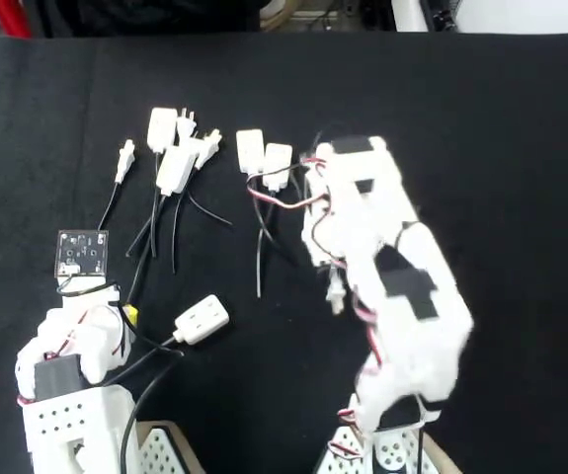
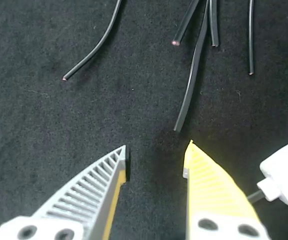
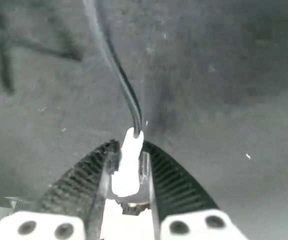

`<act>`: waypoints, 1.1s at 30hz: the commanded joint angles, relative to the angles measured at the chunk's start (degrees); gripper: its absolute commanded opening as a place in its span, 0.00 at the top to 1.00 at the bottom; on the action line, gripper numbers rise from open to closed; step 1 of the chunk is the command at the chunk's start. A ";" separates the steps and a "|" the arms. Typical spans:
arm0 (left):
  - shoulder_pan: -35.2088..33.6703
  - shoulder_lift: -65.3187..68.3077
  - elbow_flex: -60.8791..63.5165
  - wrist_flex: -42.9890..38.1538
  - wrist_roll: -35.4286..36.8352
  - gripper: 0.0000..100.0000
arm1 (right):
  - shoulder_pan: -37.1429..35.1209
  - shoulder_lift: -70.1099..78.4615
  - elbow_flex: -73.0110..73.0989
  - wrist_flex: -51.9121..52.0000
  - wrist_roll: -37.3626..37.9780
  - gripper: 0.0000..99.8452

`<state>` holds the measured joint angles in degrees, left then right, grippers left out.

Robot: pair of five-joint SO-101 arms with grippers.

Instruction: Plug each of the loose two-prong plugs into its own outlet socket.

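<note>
My right gripper (image 3: 129, 151) is shut on a small white two-prong plug (image 3: 127, 167), whose black cable (image 3: 126, 95) runs away over the black cloth. In the high view this plug (image 1: 335, 292) hangs just below the right gripper (image 1: 333, 276), mid-table. A white outlet socket (image 1: 202, 319) lies to its left, near the left arm. My left gripper (image 2: 156, 155) is open, with bare cloth between its grey and yellow fingers; the socket's corner (image 2: 286, 176) shows beside the yellow finger (image 2: 209, 185). More white plugs and sockets lie at the back (image 1: 177, 168), (image 1: 250, 149).
Several black cable ends (image 2: 191, 85) lie loose on the cloth ahead of the left gripper. Cables (image 1: 155, 232) trail from the back cluster toward the front. The right half of the black table (image 1: 521, 178) is bare.
</note>
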<state>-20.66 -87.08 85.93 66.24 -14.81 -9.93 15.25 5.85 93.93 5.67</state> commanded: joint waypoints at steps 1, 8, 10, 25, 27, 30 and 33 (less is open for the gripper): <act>0.66 -0.44 -0.75 -0.97 -0.53 0.80 | 0.18 -18.77 3.21 -1.67 1.41 0.99; 1.45 -0.44 -3.91 -0.97 -0.09 0.80 | 0.00 -44.00 18.24 -17.93 -4.04 0.99; 4.00 -0.44 -4.88 -0.70 -0.09 0.80 | -0.26 -48.57 23.25 -23.91 -7.91 0.99; 32.84 -0.44 -17.19 -2.81 0.53 0.80 | -14.68 -64.48 46.46 -55.65 -33.58 0.99; 34.42 -0.44 -17.36 -4.66 3.08 0.80 | -15.91 -66.24 47.96 -56.62 -35.52 0.99; 34.77 -0.44 -15.87 -8.26 7.30 0.80 | -20.31 -69.76 49.45 -56.70 -35.96 0.99; 34.51 -0.44 -11.38 -13.89 10.90 0.80 | -25.67 -73.63 51.30 -56.53 -36.04 0.99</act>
<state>13.19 -87.08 72.75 57.45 -7.43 -31.12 -54.46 56.84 38.73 -29.67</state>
